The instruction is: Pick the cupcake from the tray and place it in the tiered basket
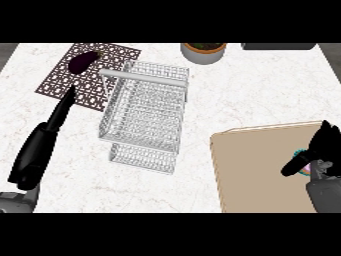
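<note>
My right hand (332,147) low over tray (254,175), fingers still open beside cupcake (304,171), thumb not yet closing. Hand hides most of cupcake; can't tell if lifted. Tiered basket (147,110) well left of fingertips. Left hand (41,144) straight-fingered, parked beside basket.

Counter contents, located from the tiered basket (147,115): one basket, two wire tiers. One patterned mat (99,87) at its left, bearing one aubergine (83,62). One potted plant (203,51) beyond its far right corner. One tray (254,165) at its right, with one cupcake (304,171). Two hands: left hand (36,150) left of the basket, right hand (334,147) right of it.
</note>
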You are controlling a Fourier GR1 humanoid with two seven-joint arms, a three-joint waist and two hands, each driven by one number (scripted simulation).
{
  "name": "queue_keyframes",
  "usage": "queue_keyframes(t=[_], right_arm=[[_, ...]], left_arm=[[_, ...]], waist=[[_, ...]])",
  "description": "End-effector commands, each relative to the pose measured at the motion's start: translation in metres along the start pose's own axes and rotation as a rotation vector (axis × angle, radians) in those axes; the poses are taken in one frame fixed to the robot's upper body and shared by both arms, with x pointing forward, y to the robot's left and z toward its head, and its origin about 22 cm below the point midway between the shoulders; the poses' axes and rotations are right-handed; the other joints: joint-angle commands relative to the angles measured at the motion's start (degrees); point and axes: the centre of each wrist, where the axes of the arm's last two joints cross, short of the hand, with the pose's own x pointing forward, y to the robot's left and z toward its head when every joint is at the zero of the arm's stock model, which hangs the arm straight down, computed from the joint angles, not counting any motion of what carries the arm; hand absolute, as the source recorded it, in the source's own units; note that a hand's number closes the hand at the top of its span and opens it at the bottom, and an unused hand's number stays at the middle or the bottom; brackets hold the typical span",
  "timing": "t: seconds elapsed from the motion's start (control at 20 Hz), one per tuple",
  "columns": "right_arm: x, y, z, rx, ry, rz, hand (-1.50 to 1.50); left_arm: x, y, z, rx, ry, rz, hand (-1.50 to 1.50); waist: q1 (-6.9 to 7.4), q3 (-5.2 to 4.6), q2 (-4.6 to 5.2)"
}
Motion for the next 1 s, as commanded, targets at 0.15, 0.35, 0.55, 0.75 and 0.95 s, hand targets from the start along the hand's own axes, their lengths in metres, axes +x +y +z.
queue_keyframes(t=[0.15, 0.35, 0.55, 0.75, 0.95], right_arm=[[0.0, 0.013, 0.002, 0.002, 0.205, 0.025, -1.5], [0.002, 0.012, -0.007, 0.007, 0.209, 0.009, -1.5], [0.005, 0.023, -0.006, 0.029, 0.222, 0.02, -1.5], [0.014, 0.036, 0.001, 0.08, 0.143, 0.058, 1.5], [-0.003, 0.021, -0.039, 0.025, 0.054, -0.054, 1.5]], left_arm=[[0.01, -0.005, -0.009, -0.012, -0.007, -0.003, 0.0], [0.0, -0.003, 0.009, -0.002, -0.011, -0.006, 0.0], [0.005, -0.006, -0.001, -0.021, -0.003, 0.0, 0.0], [-0.002, -0.014, 0.004, -0.015, 0.002, 0.006, 0.0], [-0.016, 0.013, 0.01, -0.002, -0.004, 0.005, 0.0]], waist=[[-0.04, 0.03, 0.08], [0.52, 0.03, 0.09], [0.4, 0.03, 0.1], [0.41, 0.04, 0.13], [0.4, 0.05, 0.13]])
